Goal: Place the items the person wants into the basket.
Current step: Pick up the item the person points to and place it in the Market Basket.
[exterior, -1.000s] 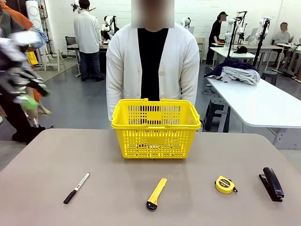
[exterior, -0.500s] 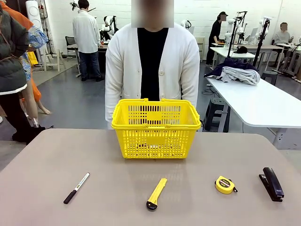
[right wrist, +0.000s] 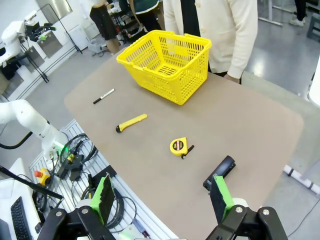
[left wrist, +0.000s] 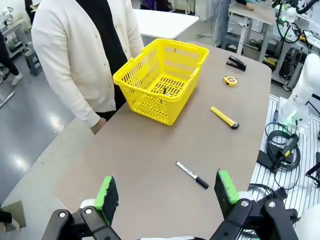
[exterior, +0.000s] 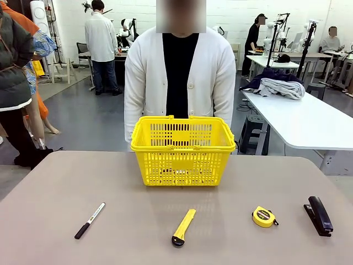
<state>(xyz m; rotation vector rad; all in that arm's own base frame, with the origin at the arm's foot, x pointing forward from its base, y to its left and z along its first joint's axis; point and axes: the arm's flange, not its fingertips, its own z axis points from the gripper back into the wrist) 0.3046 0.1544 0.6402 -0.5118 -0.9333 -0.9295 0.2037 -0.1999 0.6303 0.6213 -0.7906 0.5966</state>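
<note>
Basket (exterior: 183, 149) far centre, in front of person (exterior: 177, 77), top open for loading. Tape measure (exterior: 264, 216) and stapler (exterior: 319, 215) near right, well apart for easy picking. Left gripper (left wrist: 166, 190) and right gripper (right wrist: 163, 196) raised high, jaws wide, empty.

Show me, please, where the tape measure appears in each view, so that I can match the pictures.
Front view: the tape measure lies low right, between the knife and the stapler.
Left wrist view: the tape measure is upper right, just below the stapler.
Right wrist view: the tape measure is near the centre, up and left of the stapler.
Shared landmark: the yellow basket.
</note>
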